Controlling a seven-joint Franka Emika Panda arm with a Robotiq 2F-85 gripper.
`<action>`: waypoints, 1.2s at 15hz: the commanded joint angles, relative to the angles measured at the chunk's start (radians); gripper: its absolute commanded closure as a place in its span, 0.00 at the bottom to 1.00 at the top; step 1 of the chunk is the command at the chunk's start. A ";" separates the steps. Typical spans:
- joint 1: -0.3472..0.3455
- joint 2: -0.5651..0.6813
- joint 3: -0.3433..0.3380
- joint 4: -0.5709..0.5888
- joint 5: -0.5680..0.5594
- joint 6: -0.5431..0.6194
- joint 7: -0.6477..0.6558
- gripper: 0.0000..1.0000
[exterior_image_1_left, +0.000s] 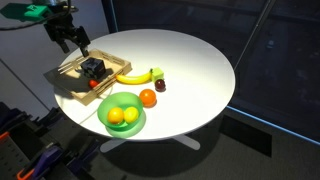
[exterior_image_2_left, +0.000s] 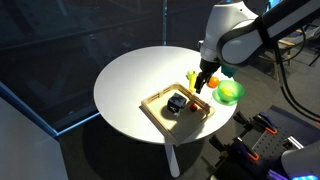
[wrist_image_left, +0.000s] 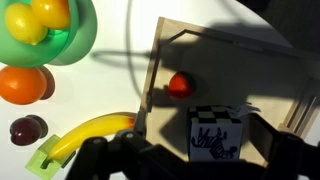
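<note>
Hovering over the wooden tray (exterior_image_1_left: 58, 77), the gripper (exterior_image_1_left: 72, 42) has its jaws spread wide, holding and touching nothing; the checkered cube (wrist_image_left: 217, 135) lies in the tray beneath it, near a red ball (wrist_image_left: 179, 85)

We see a round white table (exterior_image_1_left: 190, 60) with a wooden tray (exterior_image_1_left: 62, 80), green bowl (exterior_image_1_left: 104, 108), banana (exterior_image_1_left: 135, 76), orange (exterior_image_1_left: 148, 97) and dark plum (exterior_image_1_left: 158, 85) on it

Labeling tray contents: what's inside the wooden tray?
The wooden tray holds a black-and-white patterned cube and a small red object. The open gripper hides the tray's near edge in the wrist view.
</note>
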 joint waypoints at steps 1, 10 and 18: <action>-0.005 -0.001 0.005 0.001 0.000 -0.002 0.000 0.00; -0.003 0.094 0.007 0.014 -0.017 0.092 -0.034 0.00; -0.010 0.224 0.023 0.035 -0.013 0.226 -0.155 0.00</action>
